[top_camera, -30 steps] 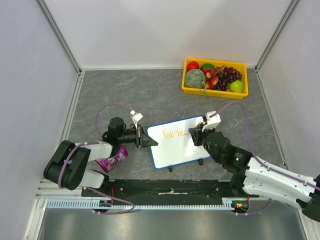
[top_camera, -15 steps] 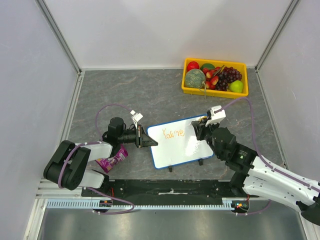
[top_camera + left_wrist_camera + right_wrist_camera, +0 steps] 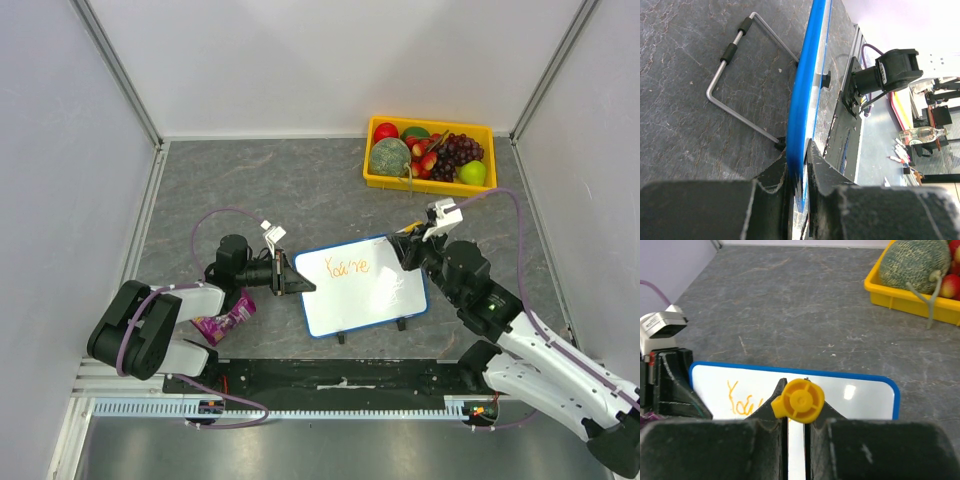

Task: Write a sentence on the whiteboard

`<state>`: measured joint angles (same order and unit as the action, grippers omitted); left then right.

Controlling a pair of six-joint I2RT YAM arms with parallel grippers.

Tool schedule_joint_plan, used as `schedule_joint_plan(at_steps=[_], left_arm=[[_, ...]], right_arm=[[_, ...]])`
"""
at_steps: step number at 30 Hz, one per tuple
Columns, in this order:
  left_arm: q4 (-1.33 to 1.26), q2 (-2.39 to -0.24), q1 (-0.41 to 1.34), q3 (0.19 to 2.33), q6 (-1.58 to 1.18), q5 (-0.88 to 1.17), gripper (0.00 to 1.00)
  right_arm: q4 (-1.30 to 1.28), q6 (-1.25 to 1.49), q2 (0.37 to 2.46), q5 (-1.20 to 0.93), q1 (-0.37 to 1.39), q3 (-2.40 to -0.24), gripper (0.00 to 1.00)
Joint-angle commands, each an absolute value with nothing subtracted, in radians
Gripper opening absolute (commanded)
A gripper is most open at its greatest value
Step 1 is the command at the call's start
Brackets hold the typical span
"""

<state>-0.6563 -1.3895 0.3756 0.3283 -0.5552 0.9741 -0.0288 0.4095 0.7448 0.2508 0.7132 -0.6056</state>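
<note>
whiteboard (image 3: 362,285): stands tilted on the grey table (image 3: 250,190), between my two arms, on a wire stand (image 3: 735,75) behind it; blue frame, writing face toward my bases.
sentence (image 3: 346,267): orange lettering, one line only, reads about "You're", in the board's upper left part; the rest of the white face is bare.
left gripper (image 3: 799,155): my jaws stand narrow, clamped on the board's blue left edge, one finger on each face.
right gripper (image 3: 797,420): my jaws are closed on the marker (image 3: 799,400); its yellow end faces my wrist camera.
right gripper place: at the board's far right corner in the top view; I cannot tell whether the tip touches the board.
yellow tray (image 3: 480,183): far right of the table, well apart from the board; holds a melon (image 3: 389,157), grapes (image 3: 458,152) and other fruit.
purple packet (image 3: 225,320): lies on the table just beside my left arm.
</note>
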Motion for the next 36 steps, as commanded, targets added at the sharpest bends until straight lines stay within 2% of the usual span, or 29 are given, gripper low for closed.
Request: schedule_joint_plan(at_steps=[1,36], left_arm=[[-0.609,-1.416,0.380,0.331,-0.462,0.922,0.02],[-0.614,-1.416,0.379,0.330,-0.460,0.925,0.02]], right_arm=[[0.052,0.440,0.712,0.172,0.709,-0.560,0.00],[0.118,0.465,0.723,0.311,0.709,-0.451,0.00]])
